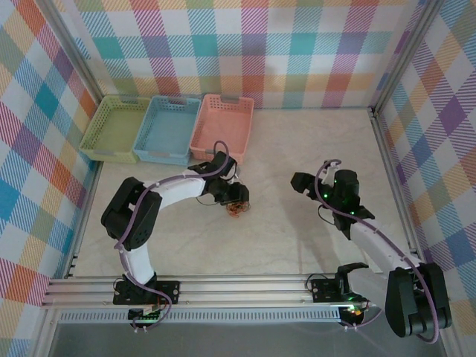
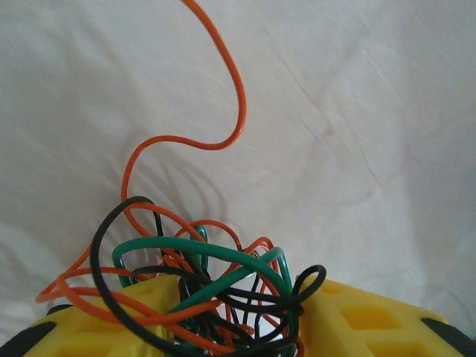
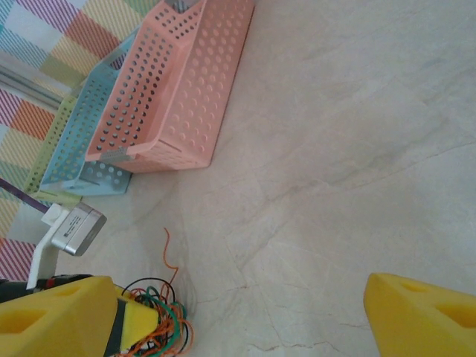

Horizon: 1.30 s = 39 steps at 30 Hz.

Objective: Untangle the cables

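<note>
Cables [image 2: 201,286] sat balled in an orange, black and green knot on the bench [image 1: 297,141], just near-side of the pink basket [image 1: 222,126], left pincer [image 2: 238,323] clamped right on that knot, one orange end curled free, right pincer [image 3: 238,327] gaped wide, well right of the basket
</note>
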Each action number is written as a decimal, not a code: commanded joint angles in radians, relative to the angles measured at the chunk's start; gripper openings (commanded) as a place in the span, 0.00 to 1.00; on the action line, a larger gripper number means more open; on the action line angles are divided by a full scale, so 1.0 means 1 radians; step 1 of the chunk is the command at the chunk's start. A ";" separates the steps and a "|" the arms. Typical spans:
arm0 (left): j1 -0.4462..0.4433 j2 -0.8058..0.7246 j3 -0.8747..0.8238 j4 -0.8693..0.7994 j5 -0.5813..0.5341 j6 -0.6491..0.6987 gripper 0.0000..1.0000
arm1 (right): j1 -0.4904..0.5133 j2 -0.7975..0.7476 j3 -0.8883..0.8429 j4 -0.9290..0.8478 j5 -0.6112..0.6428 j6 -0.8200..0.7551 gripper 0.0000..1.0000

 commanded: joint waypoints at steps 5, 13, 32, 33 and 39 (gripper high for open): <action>-0.006 -0.185 -0.077 0.023 -0.005 0.017 0.57 | 0.040 0.038 0.030 0.031 -0.044 -0.047 0.86; 0.001 -0.300 -0.165 0.048 -0.133 0.008 0.61 | 0.127 0.107 0.094 0.012 -0.096 -0.148 0.82; 0.037 -0.417 -0.265 0.090 -0.271 -0.012 0.59 | 0.281 0.553 0.431 -0.169 -0.121 -0.277 0.63; 0.049 -0.438 -0.272 0.084 -0.304 -0.010 0.59 | 0.283 0.554 0.428 -0.160 -0.120 -0.277 0.63; 0.213 -0.517 -0.242 0.000 -0.415 -0.047 0.60 | 0.288 0.566 0.380 -0.079 -0.099 -0.256 0.63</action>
